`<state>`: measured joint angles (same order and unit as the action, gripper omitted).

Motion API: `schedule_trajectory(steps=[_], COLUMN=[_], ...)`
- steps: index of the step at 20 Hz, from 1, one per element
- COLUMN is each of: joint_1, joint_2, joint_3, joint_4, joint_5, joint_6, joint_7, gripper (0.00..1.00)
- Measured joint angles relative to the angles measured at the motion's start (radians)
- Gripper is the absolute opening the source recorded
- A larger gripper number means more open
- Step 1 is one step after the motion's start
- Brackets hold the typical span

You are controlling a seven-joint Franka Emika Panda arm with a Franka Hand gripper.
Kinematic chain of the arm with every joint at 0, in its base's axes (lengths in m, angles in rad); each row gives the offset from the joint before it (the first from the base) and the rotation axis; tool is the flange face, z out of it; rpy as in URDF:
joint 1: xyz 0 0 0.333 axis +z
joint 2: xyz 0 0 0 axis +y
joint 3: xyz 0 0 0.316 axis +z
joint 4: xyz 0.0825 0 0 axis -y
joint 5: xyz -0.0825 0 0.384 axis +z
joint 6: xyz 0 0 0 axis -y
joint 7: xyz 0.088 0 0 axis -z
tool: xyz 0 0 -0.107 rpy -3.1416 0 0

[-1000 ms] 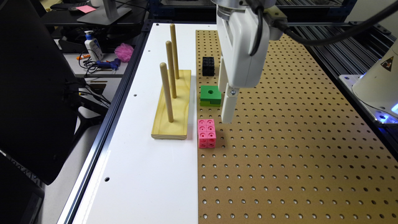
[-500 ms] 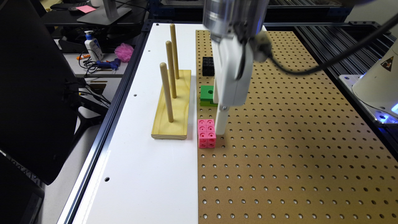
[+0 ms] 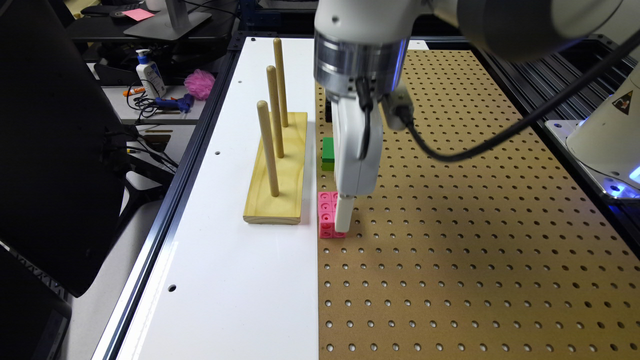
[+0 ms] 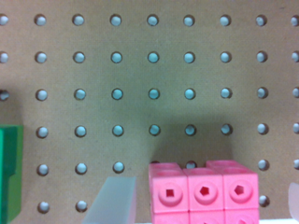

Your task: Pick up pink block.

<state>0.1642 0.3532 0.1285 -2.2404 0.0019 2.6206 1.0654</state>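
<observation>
Pink plastic sits between your fingers now — the pink block (image 4: 203, 193) lies on the brown pegboard (image 3: 475, 225) just beside the white board's (image 3: 240, 260) edge, near the wooden peg stand (image 3: 277, 172). The gripper (image 4: 201, 205) is spread wider than the block and holds nothing; one finger (image 4: 114, 200) stands just off a side face, the other barely shows at the far side. Your risk, as I judge it: the block looks off-centre between the fingers, so closing could push or twist it before it clamps. The green block (image 3: 328, 152) is near. No containers here — nothing holds anything.
</observation>
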Motion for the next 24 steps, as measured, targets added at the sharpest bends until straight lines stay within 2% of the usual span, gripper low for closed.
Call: schedule_trajectory(steps=[11,14,15,21,24], joint_1=[0.000,0.000,0.000,0.002,0.002], joint_2=[0.029,0.075,0.090,0.121,0.126], joint_3=[-0.002,-0.005,-0.006,-0.006,-0.006], joint_4=[0.012,0.014,0.019,0.072,0.080], joint_5=[-0.0018,-0.0065,-0.0080,-0.0091,-0.0091], joint_6=[0.010,0.058,0.070,0.067,0.067], joint_7=[0.000,0.000,0.000,0.000,0.000], gripper=[1.00,1.00,1.00,1.00,1.00])
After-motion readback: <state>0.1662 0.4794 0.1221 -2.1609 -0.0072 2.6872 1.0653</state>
